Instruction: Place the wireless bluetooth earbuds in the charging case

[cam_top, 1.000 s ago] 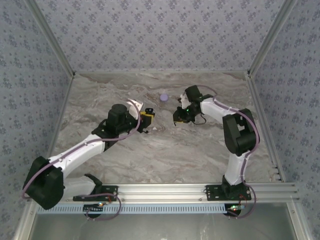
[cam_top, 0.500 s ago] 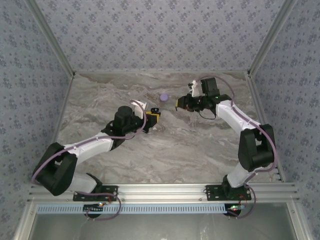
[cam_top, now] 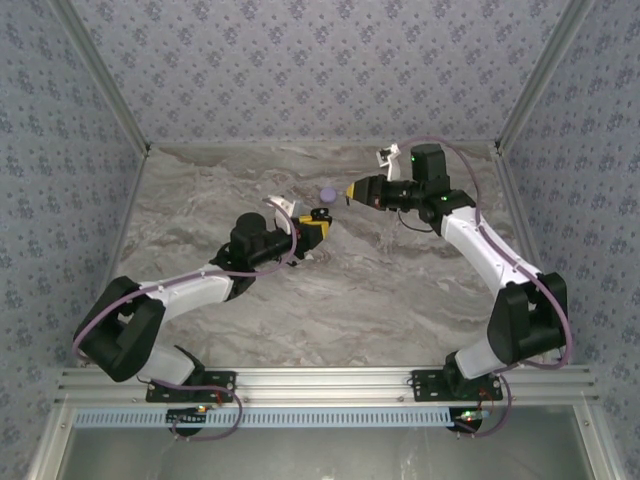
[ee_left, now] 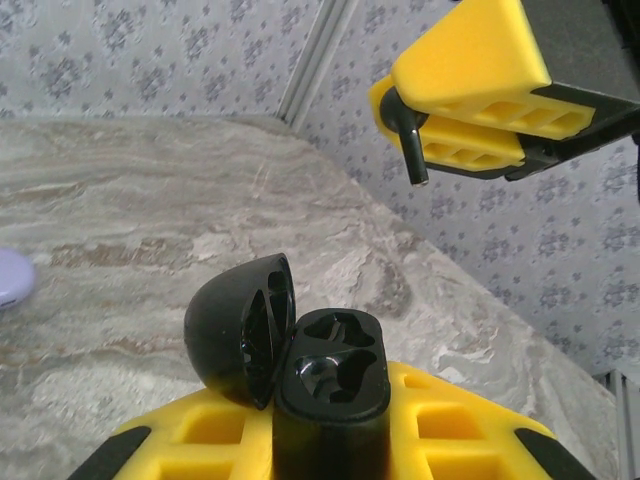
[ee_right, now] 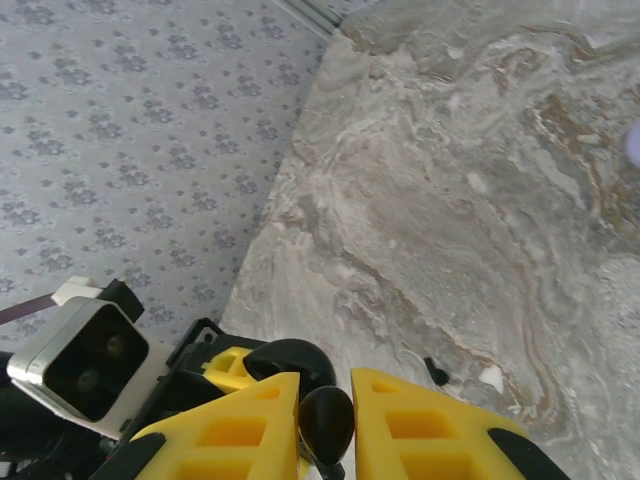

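Observation:
My left gripper [cam_top: 318, 225] is shut on the charging case [ee_left: 330, 400], a black oval case held upright. Its domed lid [ee_left: 238, 330] is swung open to the left and two wells face up. My right gripper [cam_top: 352, 192] is shut on a black earbud [ee_right: 327, 420], whose thin stem [ee_left: 411, 150] pokes down between the yellow fingers. In the left wrist view the right gripper [ee_left: 470, 100] hangs above and to the right of the open case, apart from it. A second small black earbud [ee_right: 435, 371] lies on the marble table.
A small round lilac object [cam_top: 327, 193] sits on the table [cam_top: 400, 290] just behind the two grippers, also at the left edge of the left wrist view [ee_left: 10, 280]. Patterned walls close in the back and both sides.
The right arm has risen and swung back, lifting its earbud higher above the table. The left gripper has moved right and slightly back with the case.

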You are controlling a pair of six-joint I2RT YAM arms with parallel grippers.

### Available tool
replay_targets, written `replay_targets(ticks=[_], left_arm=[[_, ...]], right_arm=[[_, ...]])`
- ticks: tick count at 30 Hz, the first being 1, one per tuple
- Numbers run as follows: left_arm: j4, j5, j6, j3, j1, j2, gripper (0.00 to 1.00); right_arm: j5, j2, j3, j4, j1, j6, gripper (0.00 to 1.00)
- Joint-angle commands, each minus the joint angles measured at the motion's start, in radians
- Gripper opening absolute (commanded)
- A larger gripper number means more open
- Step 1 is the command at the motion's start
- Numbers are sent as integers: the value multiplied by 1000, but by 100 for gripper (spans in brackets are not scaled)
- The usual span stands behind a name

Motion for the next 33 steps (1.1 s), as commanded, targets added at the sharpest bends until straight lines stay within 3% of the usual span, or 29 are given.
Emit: replay_targets(ticks=[1, 33], left_arm=[[128, 45, -30, 0, -7, 16, 22], [176, 47, -117, 94, -25, 34, 22]], right_arm=[[-27, -32, 22, 44, 21, 13, 19], [-26, -40, 49, 72, 94, -12, 19]])
